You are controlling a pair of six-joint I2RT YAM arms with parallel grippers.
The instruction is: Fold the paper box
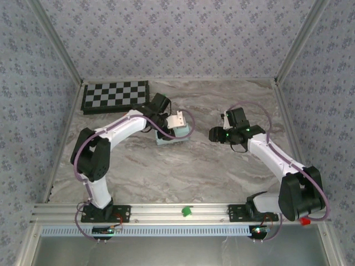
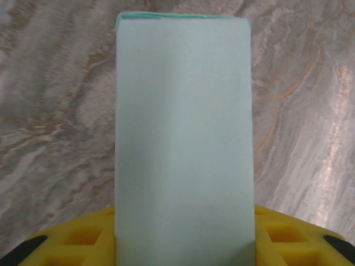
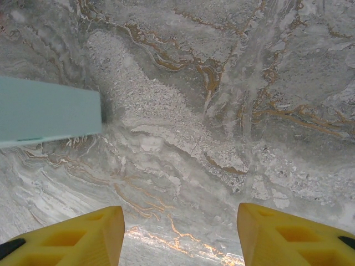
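Centrally, the paper box (image 2: 183,122) is gripped on the marble table (image 1: 183,172).
It is pinched by the left gripper (image 1: 175,126), resting mid-table; the right gripper (image 3: 180,233) is seen nearby, jaws partly open.

Under left hand (image 1: 177,126), paper box (image 1: 172,138) partly hidden; flaps indiscernible.

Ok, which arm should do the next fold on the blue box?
Probably left. The left gripper is clamped on the paper box. The right gripper is open over bare table, with the box off to its side, so it would have to move first.
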